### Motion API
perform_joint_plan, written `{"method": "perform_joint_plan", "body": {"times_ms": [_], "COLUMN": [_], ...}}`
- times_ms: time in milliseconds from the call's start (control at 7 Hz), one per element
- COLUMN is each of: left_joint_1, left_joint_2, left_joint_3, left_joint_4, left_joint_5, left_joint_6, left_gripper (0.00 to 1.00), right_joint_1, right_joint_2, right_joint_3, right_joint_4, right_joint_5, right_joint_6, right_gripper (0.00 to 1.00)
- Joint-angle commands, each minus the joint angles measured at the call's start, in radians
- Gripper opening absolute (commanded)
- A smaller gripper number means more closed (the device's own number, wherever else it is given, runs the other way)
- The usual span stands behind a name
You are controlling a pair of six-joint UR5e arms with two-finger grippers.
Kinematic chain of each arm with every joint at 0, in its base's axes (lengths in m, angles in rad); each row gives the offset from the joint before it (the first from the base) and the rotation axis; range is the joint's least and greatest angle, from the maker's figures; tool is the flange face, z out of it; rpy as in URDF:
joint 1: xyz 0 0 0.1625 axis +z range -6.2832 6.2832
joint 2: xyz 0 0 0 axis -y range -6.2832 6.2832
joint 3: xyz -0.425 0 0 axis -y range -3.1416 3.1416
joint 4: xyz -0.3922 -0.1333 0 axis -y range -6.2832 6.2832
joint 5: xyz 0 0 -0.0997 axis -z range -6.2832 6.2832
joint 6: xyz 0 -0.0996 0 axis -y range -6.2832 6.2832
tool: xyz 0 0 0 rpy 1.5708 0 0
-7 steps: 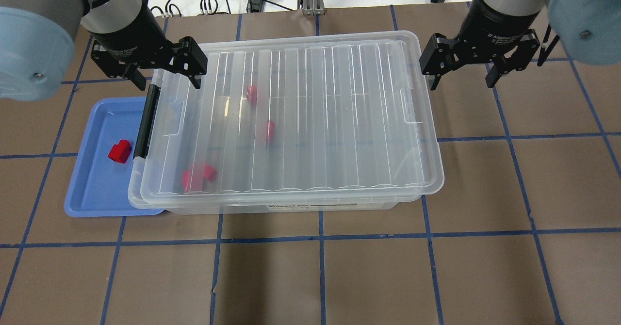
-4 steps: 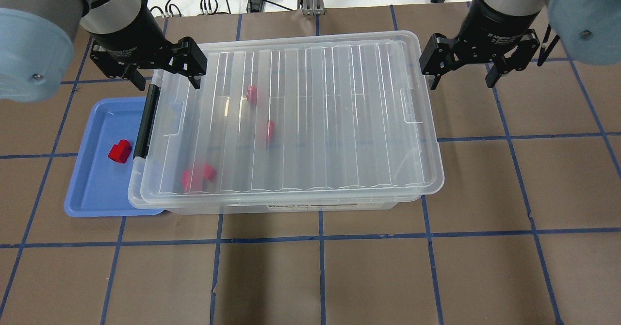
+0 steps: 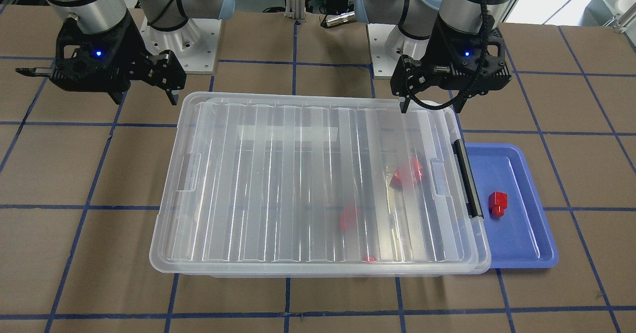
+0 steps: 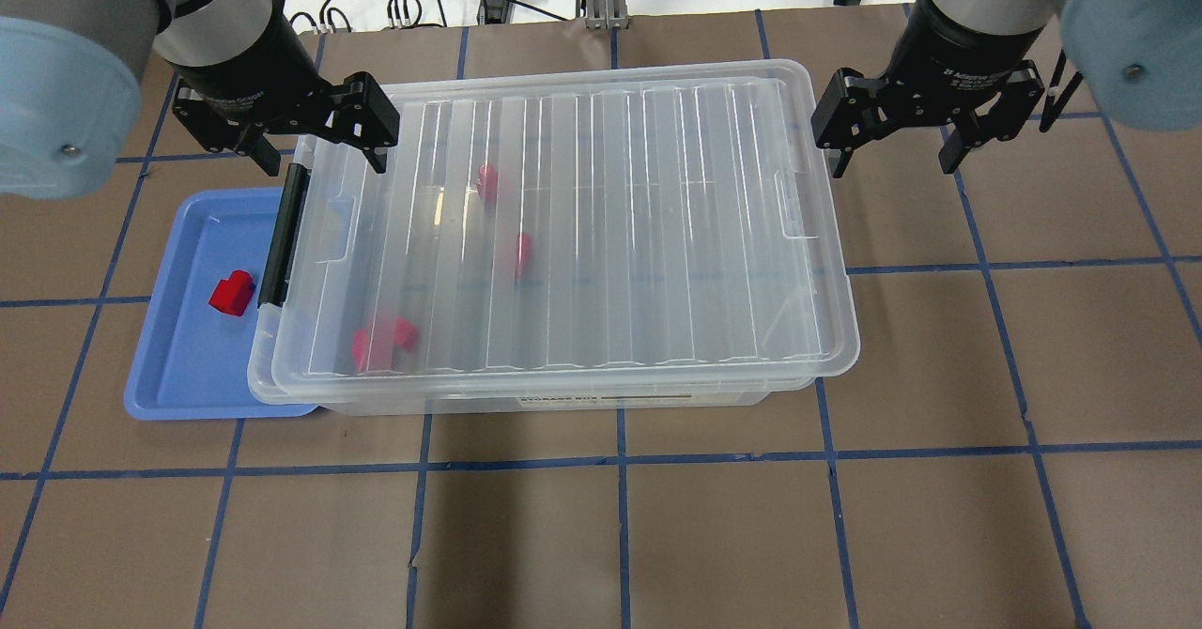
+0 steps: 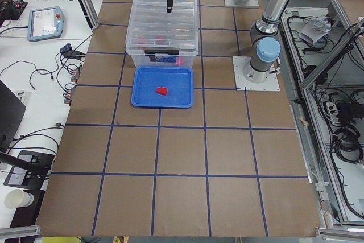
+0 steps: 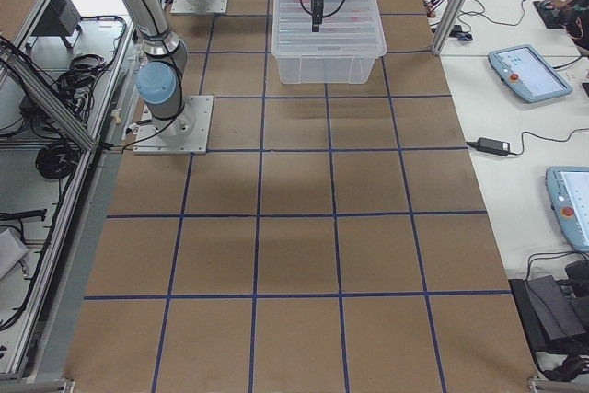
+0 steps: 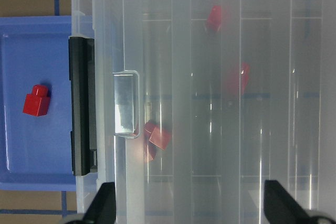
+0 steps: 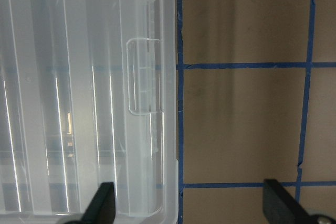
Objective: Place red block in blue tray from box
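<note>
**Desk:** Where is the red block at this point?

**Robot:** The red block [image 4: 231, 293] lies flat in the blue tray [image 4: 178, 366], clear of the rim. The tray sits on the bench [image 4: 657, 535], partly tucked under the latch end of the box [image 4: 563, 402].

**Desk:** And your fingers?

**Robot:** My left fingers [image 4: 374, 130] are spread wide and hold nothing, raised over the box's far corner by the black latch [image 4: 284, 235]. My right fingers [image 4: 834, 131] are also spread and bare, just off the opposite short end.

**Desk:** What's left to do?

**Robot:** Little, I judge. The lid [image 4: 601, 235] is on the box with three other red pieces [image 4: 519, 252] beneath it. The placing looks done.
</note>
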Motion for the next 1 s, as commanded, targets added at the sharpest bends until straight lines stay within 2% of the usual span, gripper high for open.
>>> {"method": "perform_joint_plan", "body": {"times_ms": [0,857], "left_joint_1": [0.0,-0.001], "left_joint_2": [0.001,-0.001], "left_joint_3": [0.001,-0.001], "left_joint_4": [0.0,0.0], "left_joint_5": [-0.002,-0.002], "left_joint_6": [0.0,0.0], "left_gripper": [1.0,1.0], "right_joint_1": [0.0,0.0], "right_joint_2": [0.002,-0.001], "right_joint_3": [0.0,0.003], "right_joint_4": [0.001,-0.001], "right_joint_5": [-0.002,0.002], "right_joint_6": [-0.002,0.002], "right_gripper": [1.0,1.0]}}
